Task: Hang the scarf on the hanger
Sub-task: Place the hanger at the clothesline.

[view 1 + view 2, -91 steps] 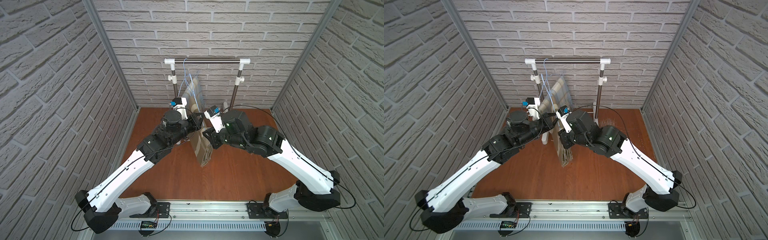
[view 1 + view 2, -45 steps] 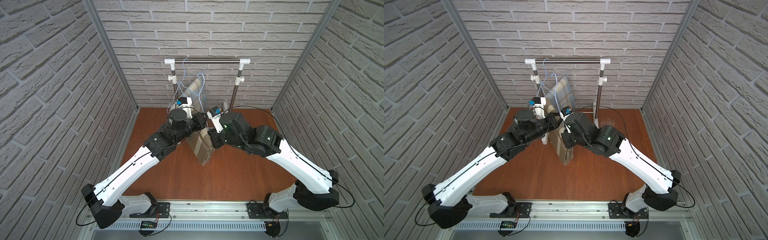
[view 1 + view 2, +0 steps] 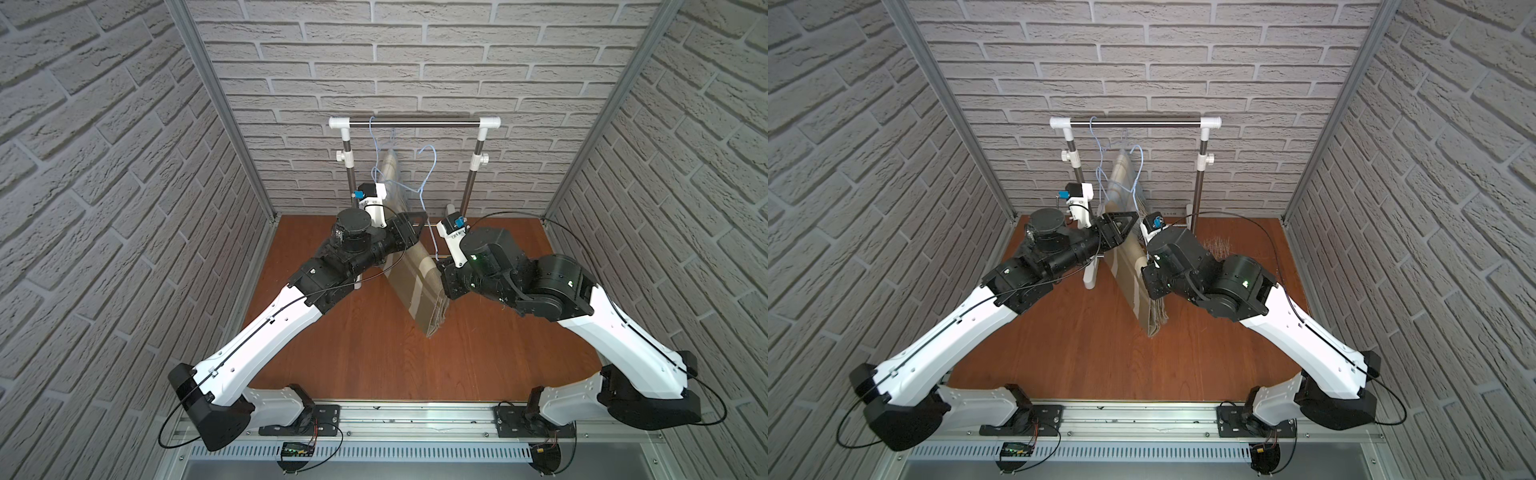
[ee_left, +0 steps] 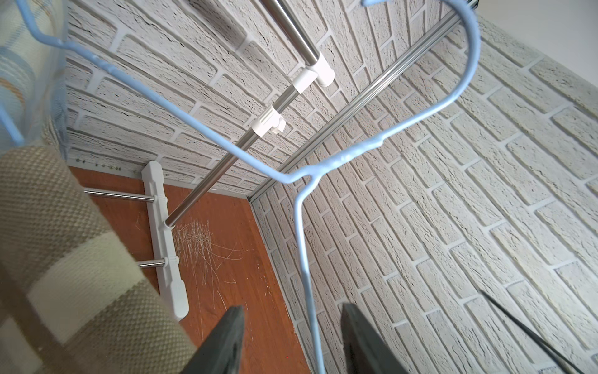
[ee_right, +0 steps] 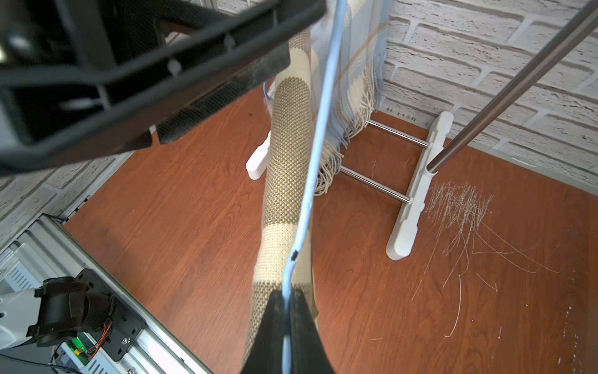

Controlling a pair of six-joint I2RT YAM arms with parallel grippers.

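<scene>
Though top views hide it, wrist views show right fingers (image 5: pixel 273 327) pinching the hanger (image 5: pixel 318 136), left fingers (image 4: pixel 223 343) apart.

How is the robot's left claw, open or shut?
Open. The left gripper's two dark fingers stand apart in the left wrist view, and the blue hanger wire runs through the gap between them.
</scene>
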